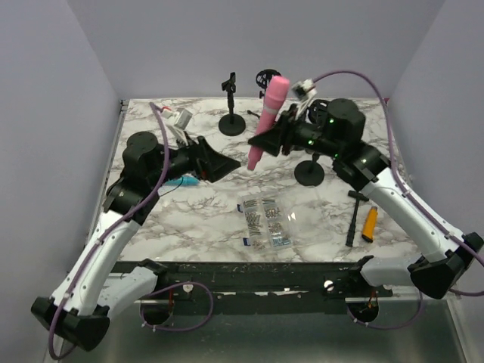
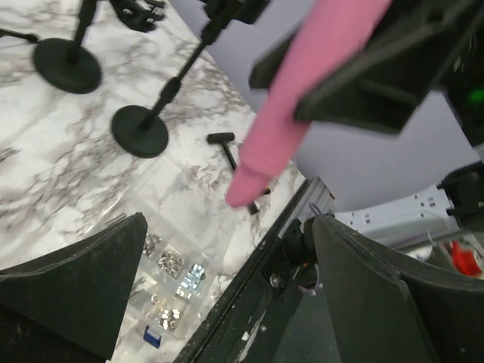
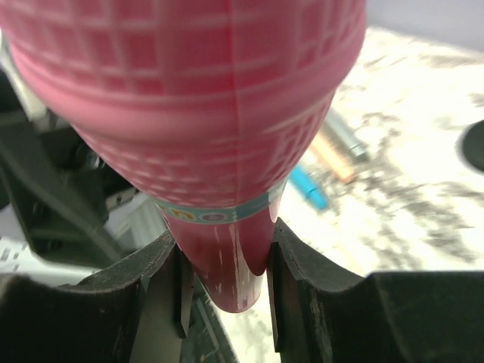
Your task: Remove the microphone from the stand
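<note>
**Finding:** We find the pink plastic microphone with the gridded head [image 1: 266, 121] held aloft over the marble-pattern table [image 1: 197, 219]. It is tilted, head uppermost, and clear of both black round-based stands [image 1: 231, 123] [image 1: 309, 173].

**Tools:** The right gripper [image 3: 225, 280] is clamped on the middle of the tapered handle. The left gripper [image 2: 227, 227] stands wide open and empty, near the microphone's lower tip.

**Handling:** We judge the body light, rigid and glossy. On a taper that means it may slip through the pads.

**Recommended hold:** Squarely across the handle, close under the coloured band.
</note>
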